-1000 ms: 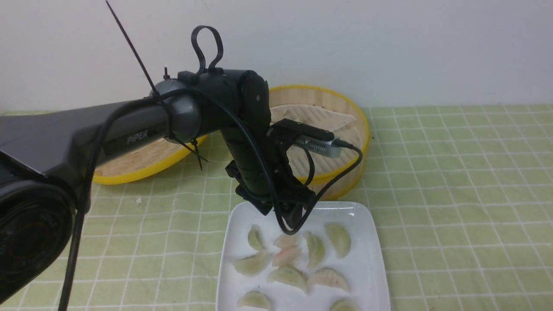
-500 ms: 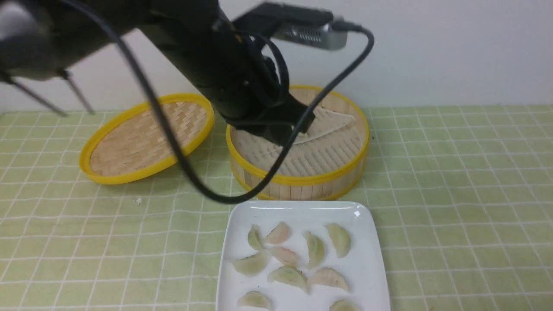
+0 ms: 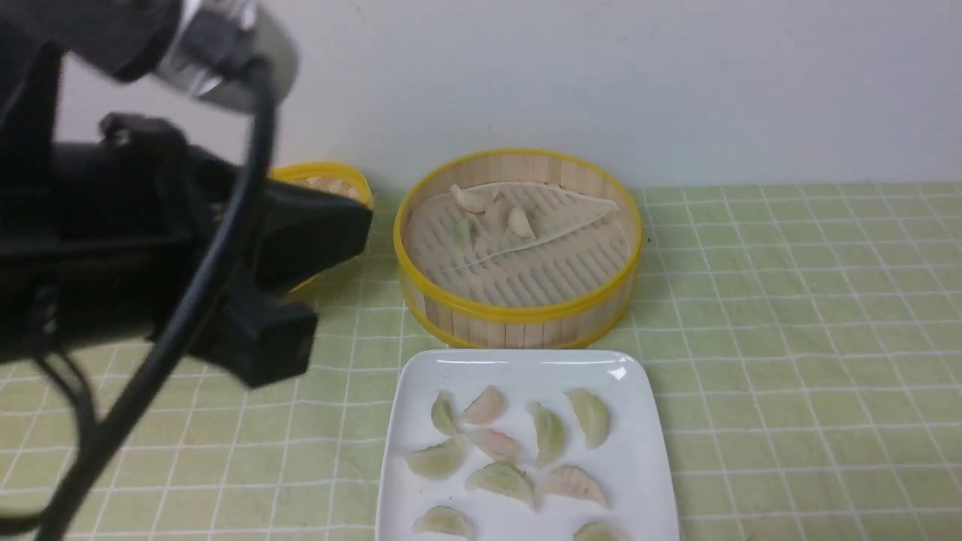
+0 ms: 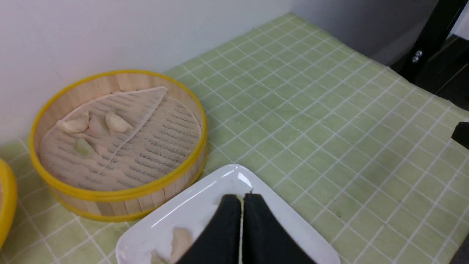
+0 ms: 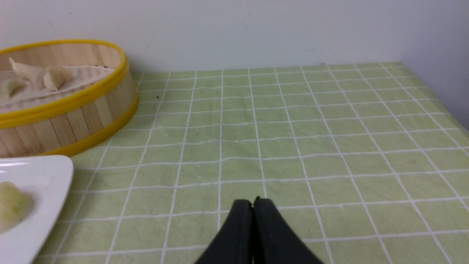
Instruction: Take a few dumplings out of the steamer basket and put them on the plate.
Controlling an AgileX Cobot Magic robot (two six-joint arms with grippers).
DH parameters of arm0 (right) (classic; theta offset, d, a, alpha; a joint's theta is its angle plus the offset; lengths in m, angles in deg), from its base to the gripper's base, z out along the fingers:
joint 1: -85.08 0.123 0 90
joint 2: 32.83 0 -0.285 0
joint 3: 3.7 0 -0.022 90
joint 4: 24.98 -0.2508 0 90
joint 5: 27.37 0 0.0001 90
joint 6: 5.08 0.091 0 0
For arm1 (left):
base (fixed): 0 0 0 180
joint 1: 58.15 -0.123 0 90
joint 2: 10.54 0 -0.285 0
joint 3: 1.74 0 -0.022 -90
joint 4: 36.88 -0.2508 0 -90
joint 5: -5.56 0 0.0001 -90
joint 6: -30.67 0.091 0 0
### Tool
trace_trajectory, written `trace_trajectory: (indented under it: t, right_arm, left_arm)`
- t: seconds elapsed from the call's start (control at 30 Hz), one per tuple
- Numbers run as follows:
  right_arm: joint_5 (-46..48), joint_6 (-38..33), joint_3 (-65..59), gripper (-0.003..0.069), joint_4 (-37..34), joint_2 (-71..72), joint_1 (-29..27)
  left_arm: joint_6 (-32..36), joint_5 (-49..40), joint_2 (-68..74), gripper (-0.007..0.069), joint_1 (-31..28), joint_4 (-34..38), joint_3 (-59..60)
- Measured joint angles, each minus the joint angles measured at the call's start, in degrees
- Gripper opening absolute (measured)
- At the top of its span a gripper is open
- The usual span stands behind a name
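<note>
Front view: basket (image 3: pixel 518 252) sits at the back edge of the green checked cloth (image 3: pixel 789 315), close to the wall, w/ a few dumplings (image 3: pixel 488 210) bunched on the liner toward the wall side. Plate (image 3: pixel 518 451) is just in front of it, almost touching, running off the near edge of the view; approx nine dumplings lie on it in loose rows. Left arm (image 3: pixel 150 248) is a big dark blur on the left, hiding most of the lid (image 3: pixel 331 180) — only a yellow rim bit shows.

Left wrist view gives what the front view can't: left gripper (image 4: pixel 242 200) has its jaws pressed together, nothing between them, raised high above the table, left of the plate.

Right wrist view: right gripper (image 5: pixel 253 203) also pressed together & empty, low over bare cloth well to the right of the plate (image 5: pixel 36 190). The right arm doesn't appear in the front view at all.
</note>
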Motion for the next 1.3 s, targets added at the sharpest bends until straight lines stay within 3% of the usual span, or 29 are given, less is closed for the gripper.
trace_trajectory:
  t: [0.4,0.6,0.67,0.77,0.9,0.93,1.0,1.1,1.3]
  right_arm:
    - [0.0,0.0,0.0,-0.0015,0.0,0.0,0.0]
    - [0.0,0.0,0.0,-0.0015,0.0,0.0,0.0]
    - [0.0,0.0,0.0,-0.0015,0.0,0.0,0.0]
    - [0.0,0.0,0.0,-0.0015,0.0,0.0,0.0]
    - [0.0,0.0,0.0,-0.0015,0.0,0.0,0.0]
    - [0.0,0.0,0.0,-0.0015,0.0,0.0,0.0]
    - [0.0,0.0,0.0,-0.0015,0.0,0.0,0.0]
    - [0.0,0.0,0.0,-0.0015,0.0,0.0,0.0]
    - [0.0,0.0,0.0,-0.0015,0.0,0.0,0.0]
  left_arm:
    - [-0.51,0.24,-21.81,-0.0006,0.0,-4.79,5.59]
    - [-10.56,2.69,-27.11,-0.0006,-0.35,-16.73,12.28]
    - [-16.99,5.18,-30.35,-0.0006,-3.43,-21.84,17.4]
    - [-20.72,8.27,-35.6,-0.0006,-10.6,-24.3,26.5]
    - [-20.04,11.17,-41.37,-0.0006,-19.54,-23.75,37.63]
    - [-18.59,12.72,-44.53,-0.0006,-24.44,-21.8,43.83]
    - [-17.66,13.61,-47.42,-0.0006,-28.17,-19.5,49.13]
    - [-15.69,14.29,-49.7,-0.0006,-31.29,-17.72,55.6]
    - [-11.79,13.61,-49.83,-0.0006,-31.21,-17.38,57.35]
